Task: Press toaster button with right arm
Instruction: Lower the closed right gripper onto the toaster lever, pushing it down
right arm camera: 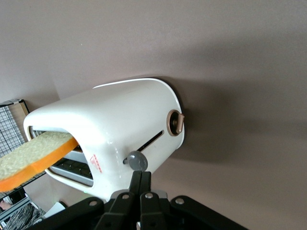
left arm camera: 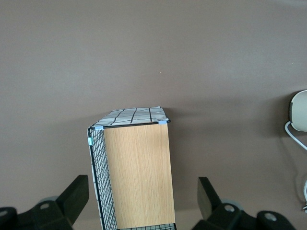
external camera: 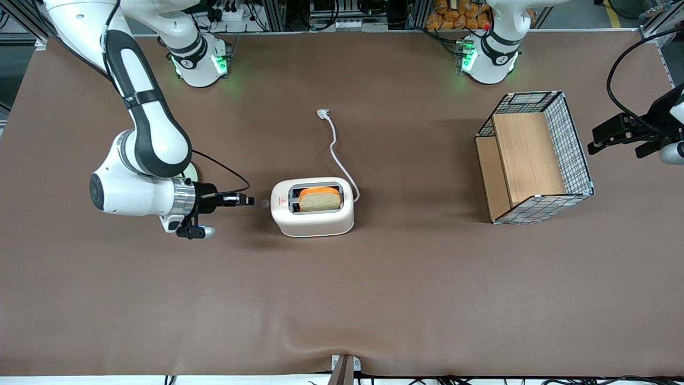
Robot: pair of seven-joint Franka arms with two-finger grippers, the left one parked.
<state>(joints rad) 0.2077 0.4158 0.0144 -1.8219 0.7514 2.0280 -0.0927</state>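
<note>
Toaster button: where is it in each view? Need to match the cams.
Front view: the toaster button juts from the toaster end wall, just ahead of the end effector.
Right wrist view: grey knob on the slotted end wall, at the closed fingers.
Left wrist view: not in it; only a toaster edge.
Shared landmark: the toaster.

Brown table mat [external camera: 342, 299]; metal frames, cables, green lights at table's edge.
</note>
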